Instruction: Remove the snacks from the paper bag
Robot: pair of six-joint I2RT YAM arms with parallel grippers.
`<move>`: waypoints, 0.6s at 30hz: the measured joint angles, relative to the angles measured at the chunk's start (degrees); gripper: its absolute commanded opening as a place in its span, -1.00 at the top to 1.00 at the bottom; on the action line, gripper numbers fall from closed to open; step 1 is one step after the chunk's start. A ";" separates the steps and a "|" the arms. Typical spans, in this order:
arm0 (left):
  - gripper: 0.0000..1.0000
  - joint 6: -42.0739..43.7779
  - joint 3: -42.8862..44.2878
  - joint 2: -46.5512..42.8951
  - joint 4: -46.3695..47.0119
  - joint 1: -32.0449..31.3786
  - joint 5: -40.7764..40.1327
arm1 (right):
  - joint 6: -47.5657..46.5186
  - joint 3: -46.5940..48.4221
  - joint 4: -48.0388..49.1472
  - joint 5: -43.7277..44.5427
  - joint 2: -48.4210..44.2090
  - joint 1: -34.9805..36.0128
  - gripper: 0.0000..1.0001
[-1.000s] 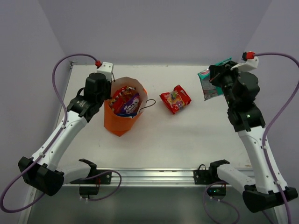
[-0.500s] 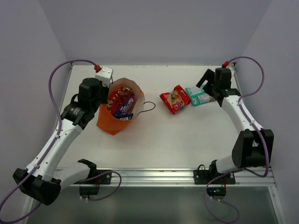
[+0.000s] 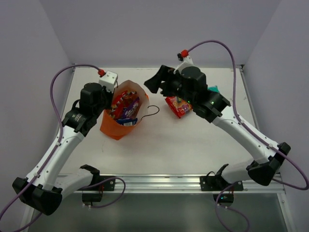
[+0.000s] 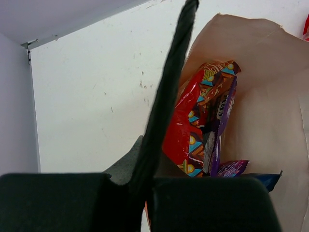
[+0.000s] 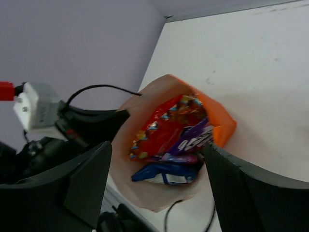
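Observation:
The orange paper bag (image 3: 114,128) stands leaning at the table's left, mouth upward, with snacks inside. My left gripper (image 3: 110,100) is shut on its left rim, and a dark twisted cord handle sticks up from between its fingers. Inside lie a red packet (image 5: 161,130), a purple one (image 5: 195,138) and a dark blue one (image 5: 161,175). My right gripper (image 5: 158,146) hangs open to the right of the bag's mouth, holding nothing. A red packet (image 3: 176,107) lies on the table right of the bag. A teal one (image 3: 213,89) peeks out behind my right arm.
The bag's other thin dark cord handle (image 3: 153,111) loops onto the table to its right. A metal rail (image 3: 159,182) runs along the near edge between the arm bases. Walls close in the table at the back and on both sides.
My right gripper let go of the teal packet beside the red one, opened, and swung left until it was just right of the bag. The left gripper kept its hold, and the bag shifted slightly.

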 measured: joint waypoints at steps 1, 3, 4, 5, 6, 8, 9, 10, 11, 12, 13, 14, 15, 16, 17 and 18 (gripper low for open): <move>1.00 0.00 0.00 0.00 0.07 0.00 0.09 | 0.74 2.10 -0.07 0.24 1.31 2.05 -0.57; 1.00 -0.02 -0.02 0.00 0.04 0.00 0.09 | 2.25 5.70 -0.31 0.90 4.44 5.79 -0.56; 1.00 -0.07 -0.02 0.00 0.04 0.00 0.04 | 2.93 6.95 -0.31 1.55 6.10 7.21 -0.56; 1.00 -0.15 -0.02 0.00 0.04 0.00 -0.09 | 3.69 7.87 -0.37 1.97 7.91 8.55 -0.56; 1.00 -0.28 -0.02 0.00 0.07 0.00 -0.24 | 4.42 8.59 -0.33 2.29 9.79 9.57 -0.55; 1.00 -0.55 -0.02 0.00 0.07 0.02 -0.57 | 5.92 9.57 -0.76 2.86 13.84 11.17 -0.54; 1.00 -0.61 -0.02 0.00 0.07 0.02 -0.57 | 6.58 9.90 -1.07 3.02 15.85 11.63 -0.53; 1.00 -0.72 -0.02 0.00 0.07 0.02 -0.57 | 7.26 10.08 -1.44 3.10 17.79 12.02 -0.50; 1.00 -0.98 -0.02 0.00 0.09 0.02 -0.57 | 7.82 10.10 -2.03 3.26 19.65 12.31 -0.47; 1.00 -1.18 -0.02 0.00 0.09 0.02 -0.57 | 8.52 10.10 -2.67 3.43 21.29 12.52 -0.46; 1.00 -1.51 -0.02 0.00 0.09 0.02 -0.57 | 9.07 10.10 -3.23 3.58 22.51 12.66 -0.43; 1.00 -1.60 -0.02 0.00 0.11 0.02 -0.57 | 9.75 10.10 -3.96 4.00 23.78 12.72 -0.43; 1.00 -1.66 -0.02 0.00 0.09 0.02 -0.57 | 10.62 10.10 -4.96 4.66 25.14 12.74 -0.43; 1.00 -1.79 -0.02 0.00 0.09 0.02 -0.55 | 11.32 10.10 -5.57 5.05 25.92 12.74 -0.43; 1.00 -1.97 -0.02 0.00 0.11 0.02 -0.57 | 12.07 10.10 -6.03 5.79 26.67 12.74 -0.42; 1.00 -2.03 -0.02 0.00 0.15 0.02 -0.55 | 12.85 10.08 -6.29 6.45 27.23 12.74 -0.42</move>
